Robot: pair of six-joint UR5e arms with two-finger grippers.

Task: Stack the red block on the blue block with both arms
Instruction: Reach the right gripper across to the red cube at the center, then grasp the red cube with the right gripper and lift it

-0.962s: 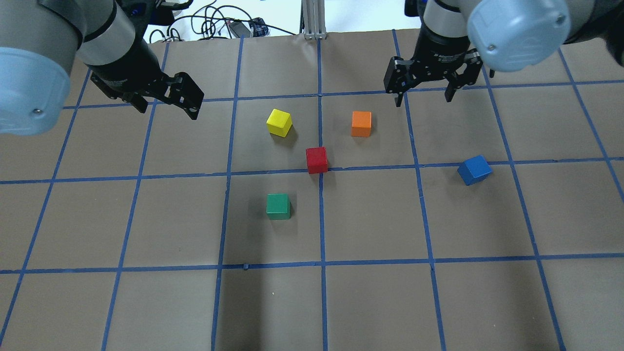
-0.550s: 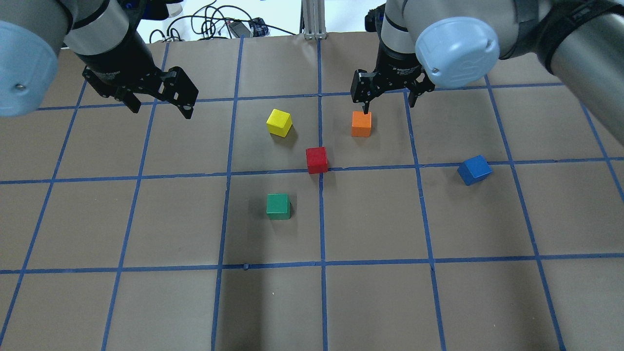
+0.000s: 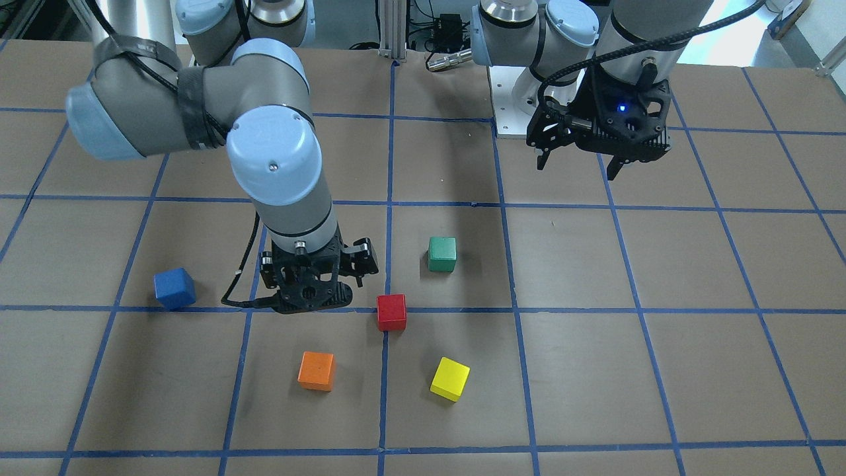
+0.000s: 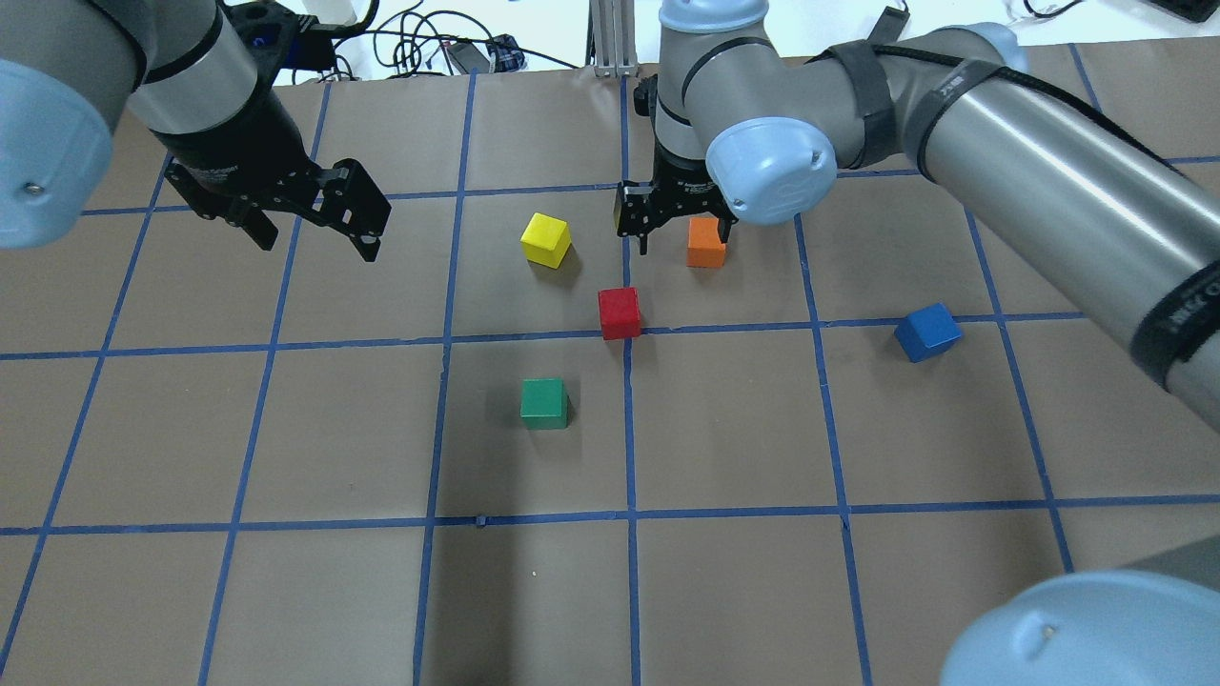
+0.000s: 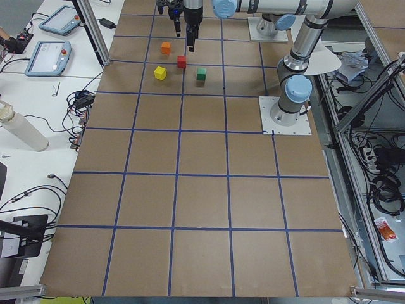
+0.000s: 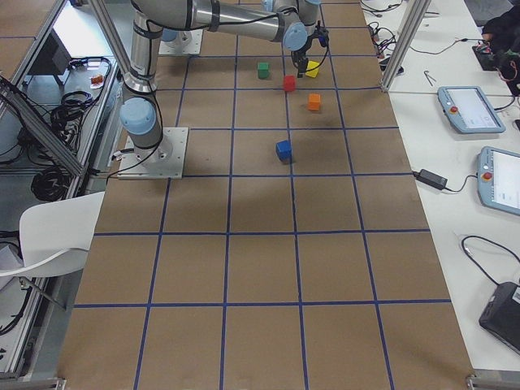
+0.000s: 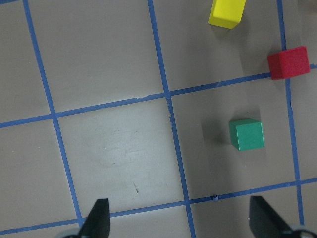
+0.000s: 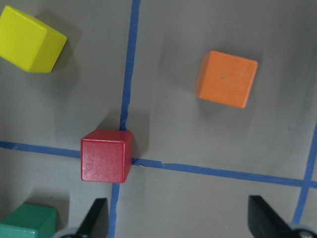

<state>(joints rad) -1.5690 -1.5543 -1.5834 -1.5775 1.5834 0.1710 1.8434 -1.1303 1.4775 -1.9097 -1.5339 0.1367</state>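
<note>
Cubes dot the counter (image 4: 724,591): green block (image 4: 544,402) nearest, then the red block (image 4: 620,312) on a tape crossing (image 4: 628,335), the blue block (image 4: 927,332) well apart to its right. Beyond, the right end effector (image 4: 679,233) hovers spread wide beside the orange block (image 4: 706,241). Reaching for red seems underway, needing centring and descent, with the yellow block (image 4: 546,238) close by. Farther left, the left end effector (image 4: 317,244) hangs spread.

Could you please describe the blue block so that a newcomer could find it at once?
On the brown table gridded with blue tape, look to the robot's right of the red block. The blue block sits alone there by a tape line, turned askew to the grid. It is the only blue cube.
</note>
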